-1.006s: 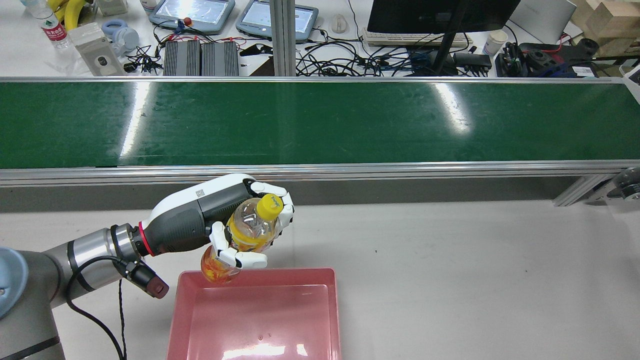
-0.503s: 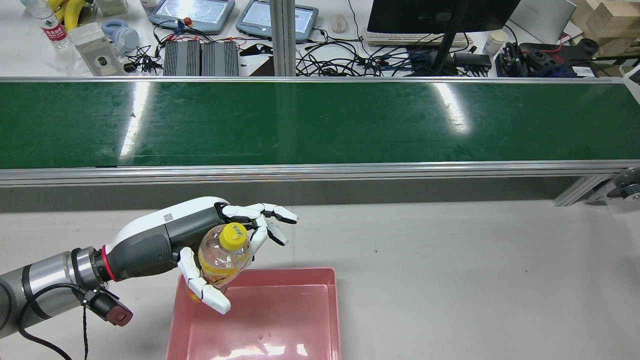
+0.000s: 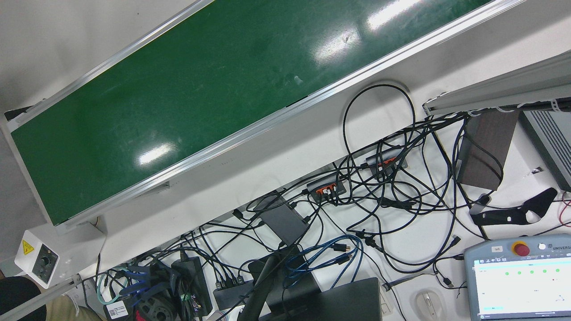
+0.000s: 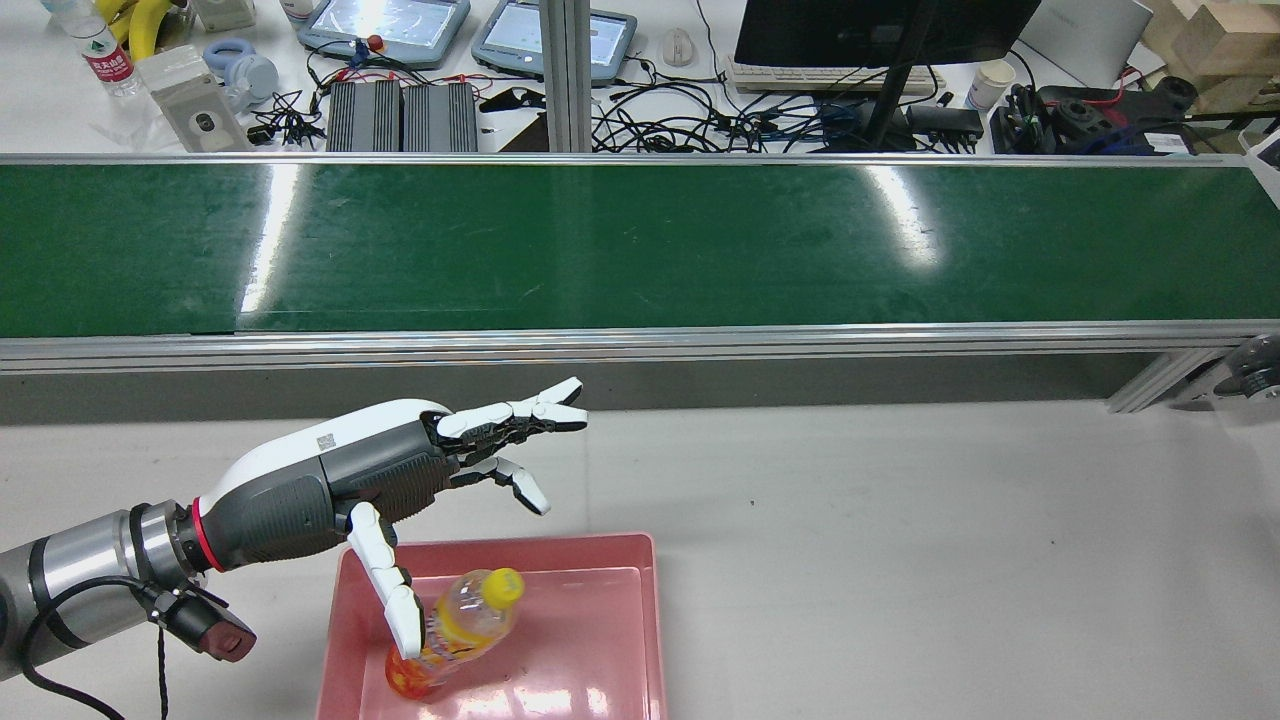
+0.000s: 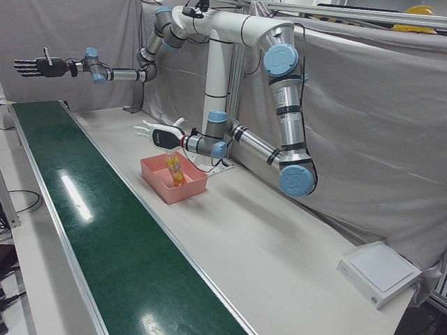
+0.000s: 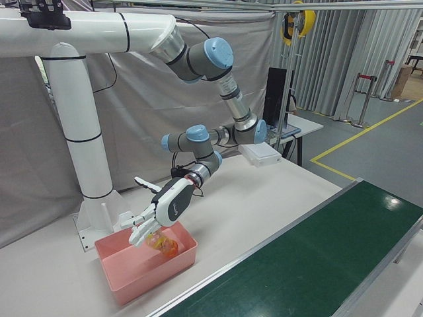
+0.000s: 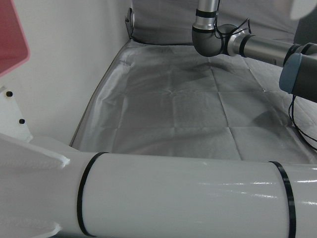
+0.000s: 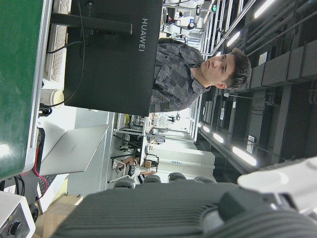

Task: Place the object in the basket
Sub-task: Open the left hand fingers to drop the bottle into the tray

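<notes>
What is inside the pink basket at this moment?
Inside the pink basket lies one bottle with a yellow cap, tilted. The left hand is open above it, and one of its fingers covers part of the bottle. The basket's near end is out of frame.

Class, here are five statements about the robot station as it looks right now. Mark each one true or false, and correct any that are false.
1. The bottle is inside the pink basket. True.
2. The left hand grips the bottle. False: its fingers are spread open and the bottle is out of its grasp.
3. The bottle's cap is yellow. True.
4. Several objects wait on the green conveyor belt. False: nothing shows on the belt.
5. The right hand is reaching into the basket. False: in the left-front view it is held high beyond the belt's far end, away from the basket, with its fingers apart.
</notes>
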